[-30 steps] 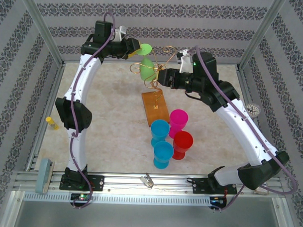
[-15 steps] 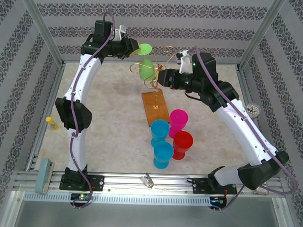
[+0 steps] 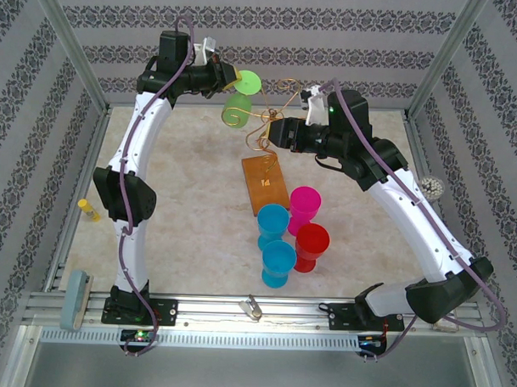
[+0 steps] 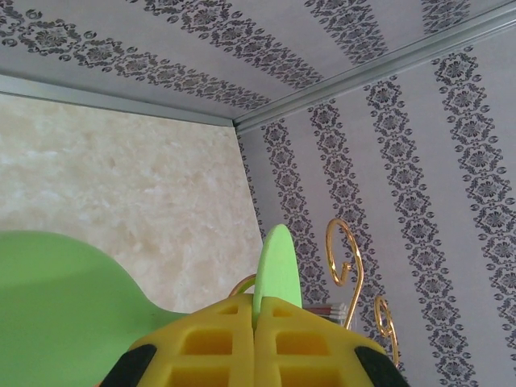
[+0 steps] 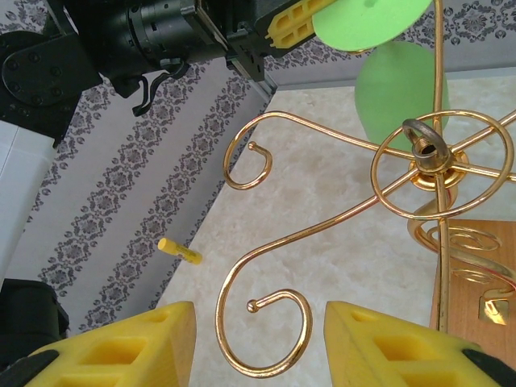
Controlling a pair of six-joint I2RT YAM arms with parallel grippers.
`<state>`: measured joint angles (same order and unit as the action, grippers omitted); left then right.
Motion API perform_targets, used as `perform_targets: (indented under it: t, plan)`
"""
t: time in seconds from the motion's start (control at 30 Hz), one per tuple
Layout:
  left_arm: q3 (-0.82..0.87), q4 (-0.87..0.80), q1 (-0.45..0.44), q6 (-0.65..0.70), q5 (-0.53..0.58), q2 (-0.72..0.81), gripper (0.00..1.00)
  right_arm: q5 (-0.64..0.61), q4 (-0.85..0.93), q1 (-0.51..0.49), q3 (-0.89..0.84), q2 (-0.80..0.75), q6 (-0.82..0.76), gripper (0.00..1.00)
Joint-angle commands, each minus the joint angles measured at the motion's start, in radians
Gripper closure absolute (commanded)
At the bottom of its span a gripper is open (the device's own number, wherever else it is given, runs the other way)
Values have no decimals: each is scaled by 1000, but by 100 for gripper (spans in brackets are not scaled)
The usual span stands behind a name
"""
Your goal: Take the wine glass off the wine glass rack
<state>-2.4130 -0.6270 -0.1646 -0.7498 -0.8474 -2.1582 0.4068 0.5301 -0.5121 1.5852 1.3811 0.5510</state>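
currently, the left gripper (image 3: pixel 222 77) sits at the upper left of the top view, closed on the flat foot of the green glass (image 3: pixel 240 101). the glass hangs foot up, with the bowl lower and toward the centre of the frame. in the left wrist view, the yellow fingers (image 4: pixel 218 347) at the bottom centre are pressed together on the thin edge of the foot, and the bowl occupies the lower left corner.

the rack (image 5: pixel 423 157) stands at the centre of the top view, with its wooden base (image 3: pixel 264 183) flat on the table (image 3: pixel 182 199). one gold curl overlaps the bowl in the top view; whether glass and rack touch cannot be told. in the right wrist view, the glass appears at the upper right, behind the rack's ring and upright wire.

the right gripper (image 5: pixel 260 321) is just right of the rack top in the top view. its jaws are spread wide and grip nothing; a curled rack arm lies between them at the lower centre of the right wrist view.

four cups (image 3: pixel 274 221) stand grouped below the base.
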Motion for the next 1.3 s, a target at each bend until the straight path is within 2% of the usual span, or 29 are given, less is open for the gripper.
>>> perform_targets:
  t: [0.0,0.2,0.57,1.27]
  plan:
    - [3,9,-10,-19,-25,22,100,15,-13,14,-1,-4,12,54]
    - [53,76,-10,-89,-54,42,100,18,-13,13,2,-1,13,54]
    - [149,310,-10,-309,-124,67,100,17,-12,14,-5,-11,20,54]
    - [168,344,-12,-339,-160,85,100,11,-13,15,-16,-22,30,54]
